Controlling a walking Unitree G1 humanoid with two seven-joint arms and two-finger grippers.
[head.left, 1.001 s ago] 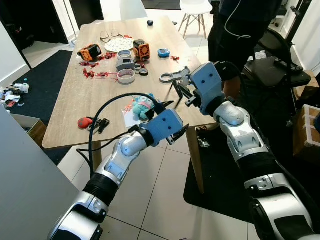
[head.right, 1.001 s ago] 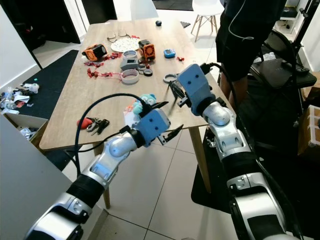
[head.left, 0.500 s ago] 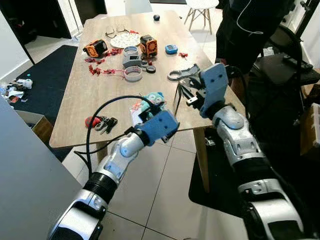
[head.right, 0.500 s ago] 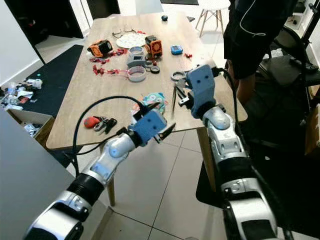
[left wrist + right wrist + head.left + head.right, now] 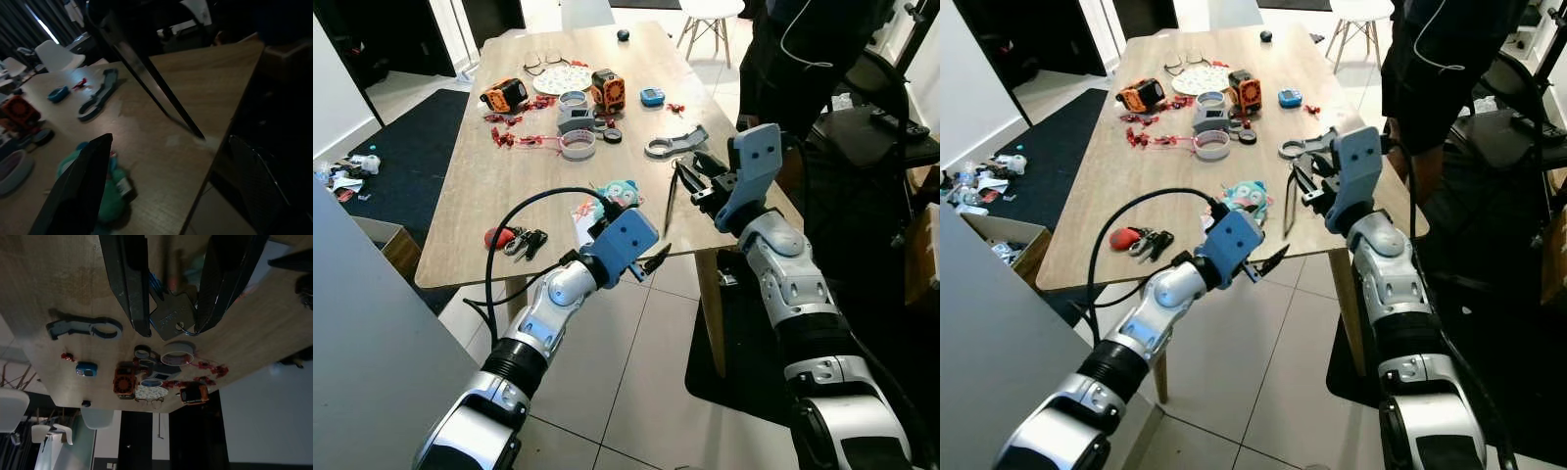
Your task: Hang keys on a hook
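Observation:
My right gripper (image 5: 697, 164) hangs over the near right part of the wooden table (image 5: 480, 196), its long fingers roughly level. In the right wrist view a silver key (image 5: 168, 316) on a ring sits pinched between the two fingers (image 5: 132, 289), so the gripper is shut on it. Another bunch of keys with a red fob (image 5: 514, 238) lies near the table's front left edge. My left gripper (image 5: 649, 259) hovers just off the front edge, in front of a teal plush toy (image 5: 619, 194). It is open, with nothing between its fingers (image 5: 78, 196).
A grey tool (image 5: 674, 145), a tape roll (image 5: 576, 145), orange gadgets (image 5: 504, 95) and small red parts litter the table's far half. A person in dark clothes (image 5: 783, 49) stands at the table's right side. A grey panel (image 5: 362, 372) rises at my left. Tiled floor lies below.
The whole view has shifted, so the camera moved. Against the table, my right gripper has barely moved, with the key still in it. The left gripper holds much the same place.

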